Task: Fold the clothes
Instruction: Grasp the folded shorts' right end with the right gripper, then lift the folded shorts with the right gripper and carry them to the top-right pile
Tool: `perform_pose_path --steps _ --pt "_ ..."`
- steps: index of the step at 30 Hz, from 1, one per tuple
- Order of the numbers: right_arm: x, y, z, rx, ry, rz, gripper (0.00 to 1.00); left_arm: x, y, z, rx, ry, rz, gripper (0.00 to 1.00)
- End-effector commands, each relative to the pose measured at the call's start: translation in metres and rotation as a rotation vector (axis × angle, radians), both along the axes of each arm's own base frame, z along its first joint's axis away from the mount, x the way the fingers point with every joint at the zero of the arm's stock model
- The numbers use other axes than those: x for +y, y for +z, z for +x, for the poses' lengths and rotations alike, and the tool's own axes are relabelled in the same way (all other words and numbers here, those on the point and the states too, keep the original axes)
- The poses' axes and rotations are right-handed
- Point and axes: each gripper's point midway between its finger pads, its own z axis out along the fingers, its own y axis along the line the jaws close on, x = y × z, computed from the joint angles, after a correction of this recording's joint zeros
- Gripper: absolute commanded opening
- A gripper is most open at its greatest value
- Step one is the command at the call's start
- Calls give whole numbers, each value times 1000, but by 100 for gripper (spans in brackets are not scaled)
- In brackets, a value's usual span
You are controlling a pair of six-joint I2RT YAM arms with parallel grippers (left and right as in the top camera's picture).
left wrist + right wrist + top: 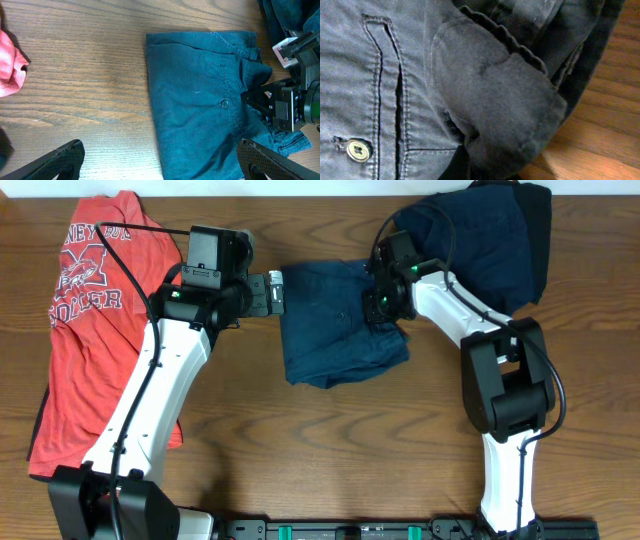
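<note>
The navy-blue shorts (335,320) lie folded at the middle of the table. My left gripper (275,292) is open and empty, its fingers spread wide over the shorts' left edge (160,167). My right gripper (383,305) is at the shorts' right edge and pinches a bunched fold of the fabric; it also shows in the left wrist view (257,97). In the right wrist view the shorts (370,75) fill the frame, with a pocket slit and a button (357,150), and the fabric hides my fingers.
A pile of dark navy clothes (500,240) lies at the back right, just behind my right arm. A red T-shirt (95,310) with white lettering lies spread along the left side. The wooden table (330,440) shows in front of the shorts.
</note>
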Motion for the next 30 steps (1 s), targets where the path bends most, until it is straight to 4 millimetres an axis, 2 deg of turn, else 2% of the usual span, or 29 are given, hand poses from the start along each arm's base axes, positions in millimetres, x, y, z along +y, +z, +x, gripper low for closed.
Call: perform_pose_path --steps 1,4,6,13,17,21,24,30 --pt "-26 -88 -51 228 -22 -118 1 3 3 2 -11 -1 14 98" --pt "-21 -64 -39 205 -18 -52 1 3 3 2 -11 -1 14 99" --pt "-15 -38 -28 172 -2 5 1 3 3 2 -11 -1 14 98" --pt "0 82 11 -41 15 238 1 3 3 2 -11 0 14 98" --pt "-1 134 19 -154 23 286 1 3 3 2 -12 0 14 98" --pt "-1 177 24 -270 33 306 1 3 3 2 -13 -1 13 98" --pt "-4 202 30 -352 26 306 1 3 4 3 -16 -1 13 98" --pt "-1 236 53 -450 -75 408 1 3 4 3 -15 -1 13 98"
